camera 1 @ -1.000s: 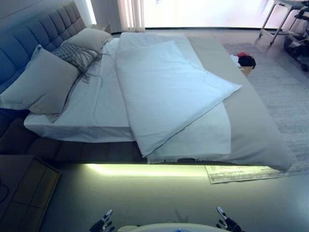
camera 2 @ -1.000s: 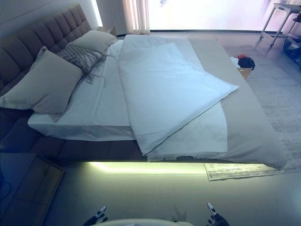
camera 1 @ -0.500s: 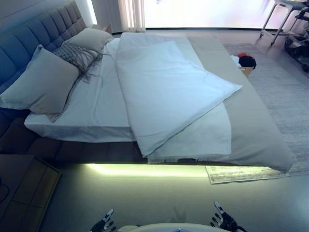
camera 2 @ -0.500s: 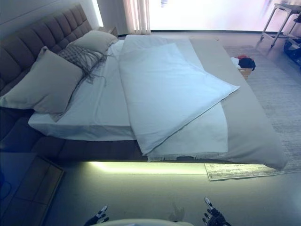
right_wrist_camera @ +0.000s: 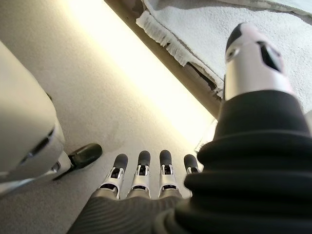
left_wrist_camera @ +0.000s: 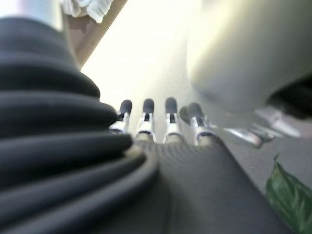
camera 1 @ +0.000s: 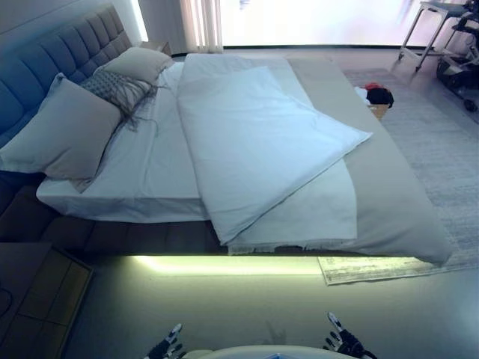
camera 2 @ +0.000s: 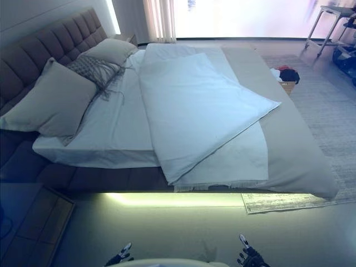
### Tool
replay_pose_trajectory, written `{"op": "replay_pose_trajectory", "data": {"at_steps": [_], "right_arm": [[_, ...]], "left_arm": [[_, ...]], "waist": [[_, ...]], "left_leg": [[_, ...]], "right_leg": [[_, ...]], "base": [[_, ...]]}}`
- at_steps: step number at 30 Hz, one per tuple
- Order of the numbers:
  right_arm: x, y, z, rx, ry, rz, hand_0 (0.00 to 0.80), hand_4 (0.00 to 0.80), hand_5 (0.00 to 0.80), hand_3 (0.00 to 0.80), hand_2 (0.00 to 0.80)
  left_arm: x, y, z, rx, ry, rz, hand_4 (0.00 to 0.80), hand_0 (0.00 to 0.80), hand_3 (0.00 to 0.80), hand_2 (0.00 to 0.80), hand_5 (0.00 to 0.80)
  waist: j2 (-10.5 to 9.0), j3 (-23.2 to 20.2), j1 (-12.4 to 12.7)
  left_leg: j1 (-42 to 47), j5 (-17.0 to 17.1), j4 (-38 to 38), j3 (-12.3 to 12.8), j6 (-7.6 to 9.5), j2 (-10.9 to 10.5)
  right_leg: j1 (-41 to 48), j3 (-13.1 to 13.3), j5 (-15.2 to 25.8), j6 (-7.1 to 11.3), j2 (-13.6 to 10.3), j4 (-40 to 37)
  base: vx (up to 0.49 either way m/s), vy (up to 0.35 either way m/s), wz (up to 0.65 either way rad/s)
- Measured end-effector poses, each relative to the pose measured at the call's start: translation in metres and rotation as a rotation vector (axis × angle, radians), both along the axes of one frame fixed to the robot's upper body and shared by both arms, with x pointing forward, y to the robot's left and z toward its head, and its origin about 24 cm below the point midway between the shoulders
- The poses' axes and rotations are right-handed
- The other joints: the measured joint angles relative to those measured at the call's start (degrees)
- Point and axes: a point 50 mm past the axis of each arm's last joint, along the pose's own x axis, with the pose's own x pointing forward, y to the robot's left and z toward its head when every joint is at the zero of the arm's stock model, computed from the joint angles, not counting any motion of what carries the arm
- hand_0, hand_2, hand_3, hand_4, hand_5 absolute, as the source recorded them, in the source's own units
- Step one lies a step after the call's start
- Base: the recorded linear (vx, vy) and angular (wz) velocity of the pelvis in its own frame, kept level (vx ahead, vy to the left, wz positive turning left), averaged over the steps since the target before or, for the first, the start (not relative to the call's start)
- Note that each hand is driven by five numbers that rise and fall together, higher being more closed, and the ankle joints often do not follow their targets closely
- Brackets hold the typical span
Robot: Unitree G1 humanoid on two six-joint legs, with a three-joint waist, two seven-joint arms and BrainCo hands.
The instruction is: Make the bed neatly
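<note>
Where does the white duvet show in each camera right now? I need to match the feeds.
Left eye view: white duvet lies skewed across the bed's middle.
Right eye view: same place.
Left wrist view: only a white fringed edge in one corner; cannot tell if it is the duvet.
Right wrist view: not clearly in it.
Shared landmark: the lit strip under the bed.

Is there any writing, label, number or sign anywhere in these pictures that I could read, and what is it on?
None: no legible text, number or sign shows in any view.
The white duvet, the pillows and the headboard are plain.
The rug shows only a faint weave.
Both the left hand and the right hand carry no readable marking.
</note>
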Motion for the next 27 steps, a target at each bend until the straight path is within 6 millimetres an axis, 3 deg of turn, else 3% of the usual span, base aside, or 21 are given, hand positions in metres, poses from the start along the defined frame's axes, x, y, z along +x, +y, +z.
{"op": "replay_pose_trajectory", "data": {"at_steps": [8,11,13,14,16,18,20,23,26,27], "right_arm": [[0.000,-0.001,0.001,0.007,-0.011,0.018,0.000,0.000,0.000,0.000,0.000],[0.005,-0.002,0.001,0.000,-0.012,0.025,0.000,0.000,0.000,0.000,0.000],[0.016,-0.007,0.004,-0.024,-0.013,0.050,0.000,0.000,0.000,0.000,0.000],[0.019,-0.010,0.005,-0.040,-0.016,0.055,0.000,0.000,0.000,0.000,0.000],[0.028,-0.023,0.011,-0.074,-0.037,0.056,0.000,0.000,0.000,0.000,0.000],[0.025,-0.027,0.011,-0.079,-0.031,0.040,0.000,0.000,0.000,0.000,0.000],[0.018,-0.028,0.010,-0.075,-0.018,0.017,0.000,0.000,0.000,0.000,0.000],[0.004,-0.031,0.008,-0.072,0.011,-0.042,0.000,0.000,0.000,0.000,0.000],[-0.006,-0.032,0.007,-0.081,0.035,-0.063,0.000,0.000,0.000,0.000,0.000],[-0.010,-0.030,0.006,-0.073,0.035,-0.097,0.000,0.000,0.000,0.000,0.000]], "left_arm": [[-0.007,0.011,0.001,0.045,0.037,0.017,0.000,0.000,0.000,0.000,0.000],[-0.004,0.017,0.003,0.059,0.011,0.067,0.000,0.000,0.000,0.000,0.000],[0.010,0.016,0.004,0.049,-0.039,0.111,0.000,0.000,0.000,0.000,0.000],[0.008,0.014,0.003,0.036,-0.042,0.131,0.000,0.000,0.000,0.000,0.000],[0.000,0.006,0.000,0.012,-0.018,0.160,0.000,0.000,0.000,0.000,0.000],[-0.004,0.002,-0.001,0.004,0.000,0.167,0.000,0.000,0.000,0.000,0.000],[-0.004,0.000,-0.001,0.000,0.003,0.168,0.000,0.000,0.000,0.000,0.000],[-0.008,-0.005,-0.003,-0.015,0.018,0.186,0.000,0.000,0.000,0.000,0.000],[-0.012,-0.009,-0.004,-0.024,0.033,0.206,0.000,0.000,0.000,0.000,0.000],[-0.011,-0.008,-0.004,-0.020,0.030,0.207,0.000,0.000,0.000,0.000,0.000]], "waist": [[0.64,0.5,-0.1],[0.11,2.4,0.2],[-2.26,5.2,0.5],[-2.07,5.4,0.6],[0.11,6.4,0.9],[1.25,7.1,1.5],[1.30,7.3,1.8],[1.40,7.4,2.1],[1.93,7.0,2.8],[1.38,6.6,3.2]], "left_leg": [[-0.1,-0.1,0.4,1.1,-0.15,0.5],[-4.4,-2.8,9.8,0.9,-1.20,1.0],[-13.7,-3.2,25.5,-0.4,-4.36,0.4],[-14.9,-3.5,25.8,-0.4,-4.91,1.1],[-15.9,-2.4,17.8,-0.3,-5.17,6.0],[-15.9,2.2,7.9,-0.6,-6.76,10.5],[-16.0,4.7,1.7,-0.4,-6.92,11.7],[-15.7,5.2,1.3,2.0,-6.63,11.8],[-13.5,6.0,1.8,3.0,-5.98,9.8],[-12.5,8.8,2.9,3.5,-5.20,7.6]], "right_leg": [[-1.2,1.2,-0.4,-0.28,0.3,1.5],[-3.3,1.7,-2.3,-0.94,0.3,4.2],[-3.8,3.6,-2.4,-2.27,-1.8,4.9],[-3.9,3.6,-2.2,-2.50,-1.9,4.7],[-4.1,3.5,-2.1,-2.57,-0.5,4.4],[-2.7,3.5,-2.1,-2.77,0.6,3.2],[-1.3,3.5,-2.2,-2.66,0.7,2.1],[1.2,3.6,-3.7,-0.27,-0.6,1.9],[3.5,4.1,-5.8,2.98,-3.4,2.2],[4.5,4.4,-6.8,4.47,-5.7,2.5]], "base": [[0.028,-0.082,-0.07],[0.011,-0.032,0.00],[0.146,0.156,-0.15],[0.310,0.228,-0.27],[0.365,0.212,-0.20],[0.418,0.230,-0.04],[0.426,0.314,0.16],[0.426,0.354,0.03],[0.435,0.372,-0.22],[0.412,0.398,-0.31]]}}
